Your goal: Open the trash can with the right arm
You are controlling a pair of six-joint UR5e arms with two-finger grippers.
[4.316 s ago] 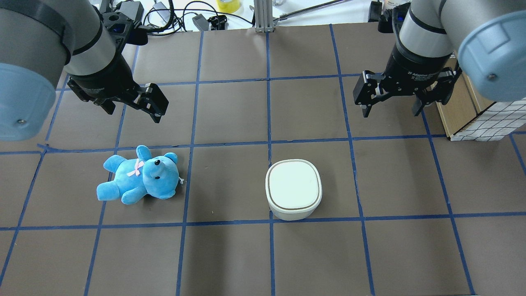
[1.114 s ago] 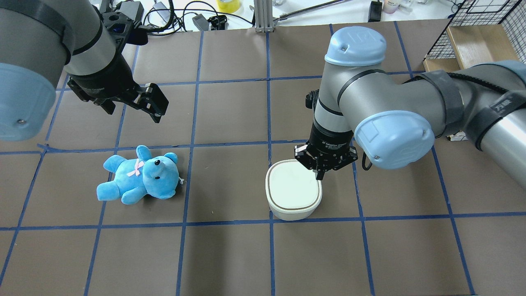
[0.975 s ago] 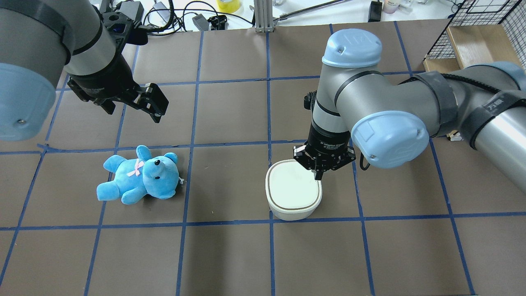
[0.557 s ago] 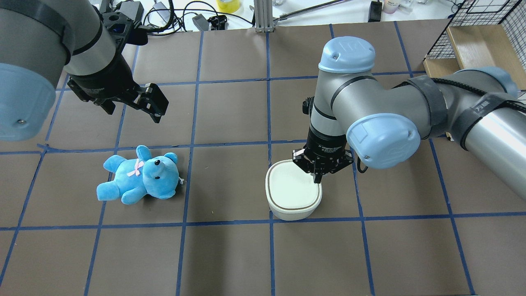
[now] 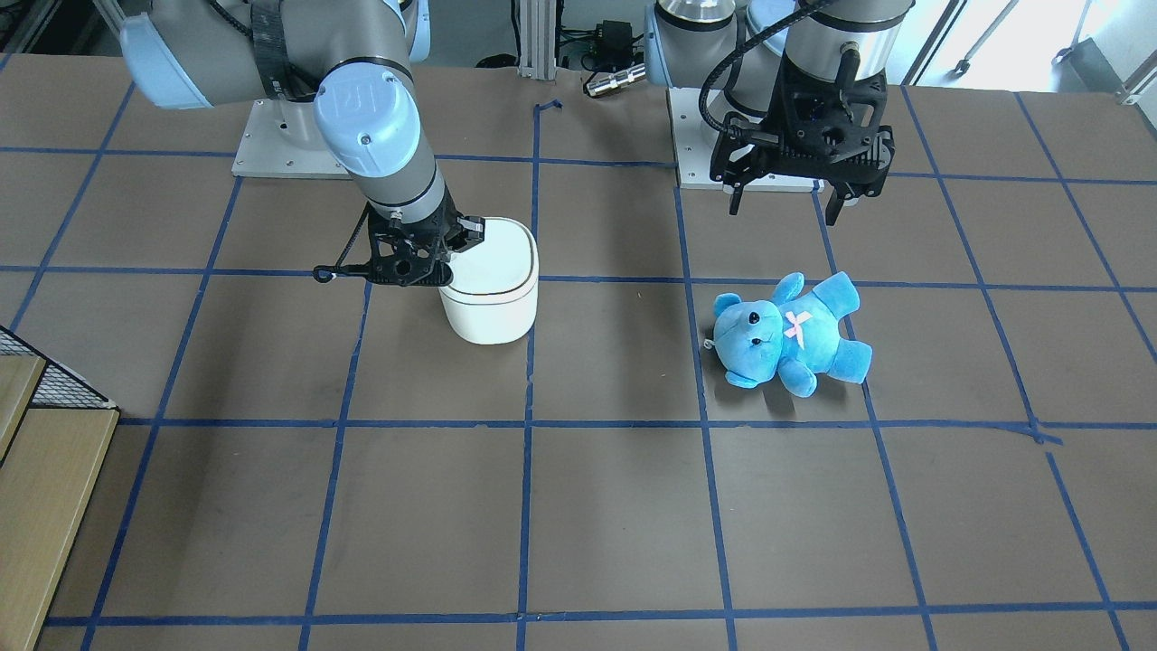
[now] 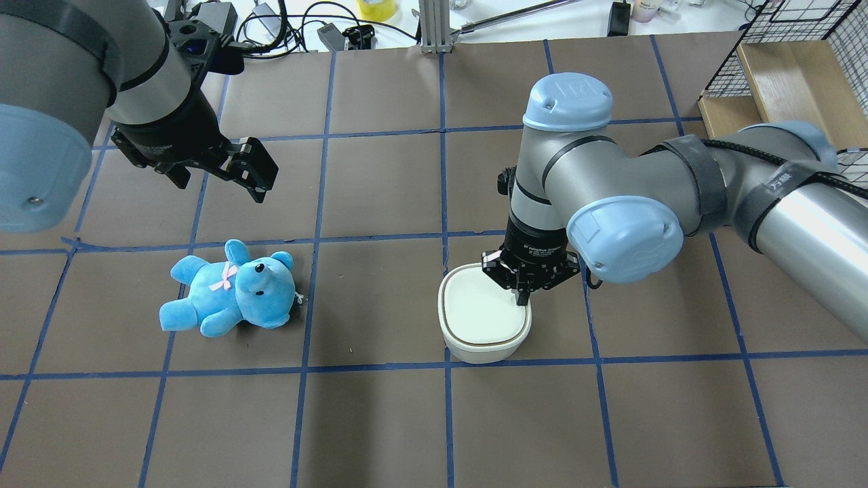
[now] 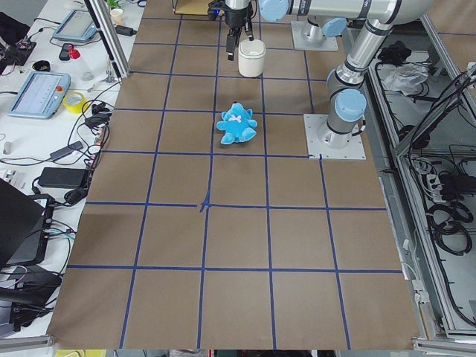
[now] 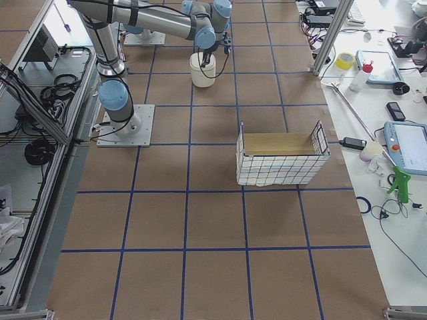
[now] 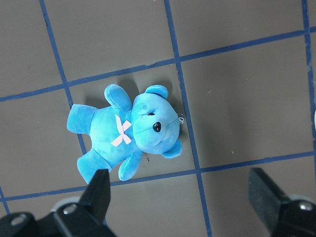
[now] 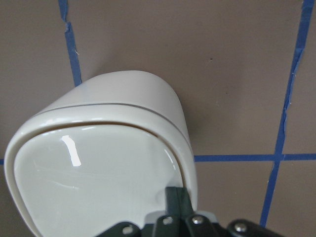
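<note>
The white trash can (image 6: pixel 483 324) stands on the brown table mat right of centre, its flat lid down; it also shows in the front view (image 5: pixel 493 303) and the right wrist view (image 10: pixel 98 168). My right gripper (image 6: pixel 523 301) is shut, empty, and points down at a slight tilt. Its closed fingertips (image 10: pixel 175 200) rest on the lid at the can's right edge, also seen in the front view (image 5: pixel 440 264). My left gripper (image 6: pixel 217 173) is open and empty, hanging above the mat behind the teddy, far from the can.
A blue teddy bear (image 6: pixel 230 291) lies on the mat at the left, under my left wrist camera (image 9: pixel 128 131). A wire-sided wooden crate (image 6: pixel 780 68) stands at the far right. Cables and tools (image 6: pixel 285 27) lie beyond the mat's rear edge.
My right arm swung in from the rear right, shut its gripper and came down onto the can's lid edge, sinking slightly over the last second. The left arm and the teddy have not moved.
</note>
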